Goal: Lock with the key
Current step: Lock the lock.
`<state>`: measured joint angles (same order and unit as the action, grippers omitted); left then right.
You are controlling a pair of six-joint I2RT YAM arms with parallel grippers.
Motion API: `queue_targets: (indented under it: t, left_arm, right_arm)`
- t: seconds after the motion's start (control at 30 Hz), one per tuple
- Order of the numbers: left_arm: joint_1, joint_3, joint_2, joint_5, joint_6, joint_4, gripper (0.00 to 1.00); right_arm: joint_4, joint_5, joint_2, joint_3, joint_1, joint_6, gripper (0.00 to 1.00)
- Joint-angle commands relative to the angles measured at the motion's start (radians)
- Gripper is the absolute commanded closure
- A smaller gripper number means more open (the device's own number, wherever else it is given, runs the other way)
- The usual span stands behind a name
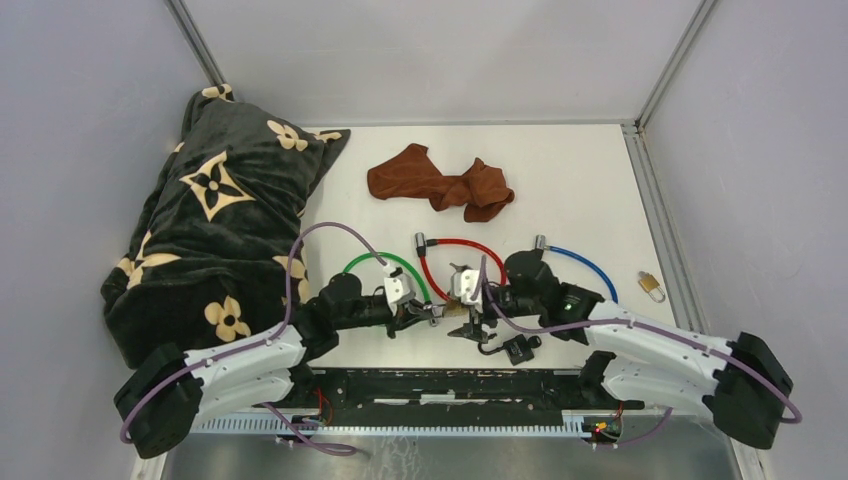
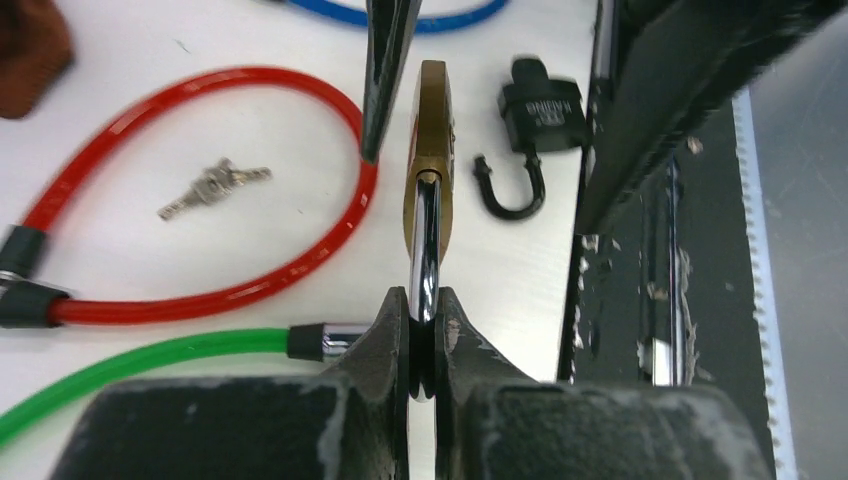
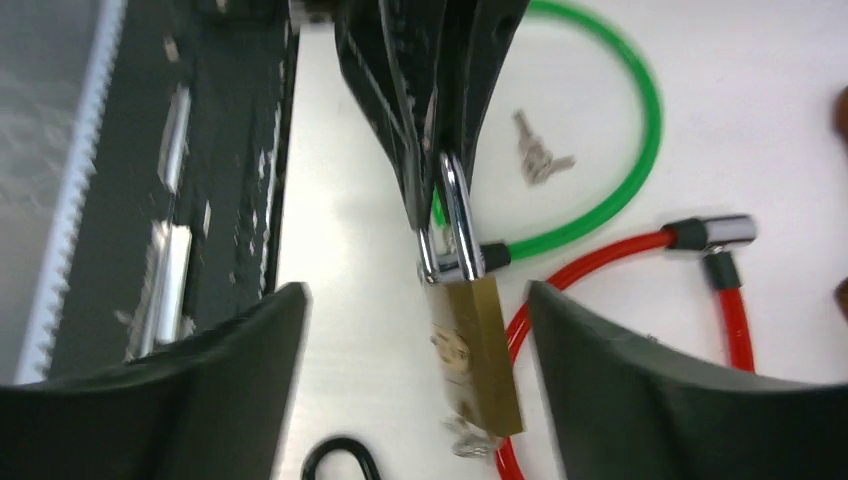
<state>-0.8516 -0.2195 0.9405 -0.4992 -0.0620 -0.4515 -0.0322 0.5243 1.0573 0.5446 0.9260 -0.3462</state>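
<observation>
Left wrist, brass padlock (image 2: 432, 120) gripped, black padlock (image 2: 541, 105) lettering prob. unreadable

Brass padlock (image 2: 432, 150): top of shackle hidden inside the left gripper (image 2: 424, 300) jaws. In the top view it's too small and crowded by the arms to make out. Silvery bit (image 3: 465, 440) at its base is blurred, half behind the brass, can't tell if key. Black padlock (image 2: 541, 108): lettering smeared, unreadable; right wrist view gives only a black shackle arc, cut by bottom edge. Red cable lock (image 2: 200, 290) cut off at left edge. Green cable (image 2: 150, 360) runs off left too. Blue cable (image 2: 440, 18) clipped by top edge. Loose keys (image 2: 213, 188) soft, teeth untellable. Small padlock (image 1: 652, 287) far right, too tiny for detail.
</observation>
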Motion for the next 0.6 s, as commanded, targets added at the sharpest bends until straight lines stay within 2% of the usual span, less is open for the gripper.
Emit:
queue_targets:
  t: [0.0,0.17,0.27,0.57]
  left_arm:
    - [0.023,-0.125,-0.095,0.012,0.102,-0.164,0.98]
    - [0.031,-0.174,-0.170,-0.095,0.126,-0.158,0.98]
    - [0.033,-0.195,-0.194,-0.118,0.149,-0.150,0.98]
    - [0.044,-0.213,-0.233,-0.133,0.179,-0.142,0.98]
  right_arm:
    - [0.159,0.060,-0.146,-0.003,-0.058,0.043,0.02]
    - [0.306,0.255,-0.246,-0.080,-0.224,0.177,0.02]
    - [0.401,0.316,-0.247,-0.096,-0.250,0.254,0.02]
    - [0.536,0.421,-0.215,-0.093,-0.262,0.396,0.23]
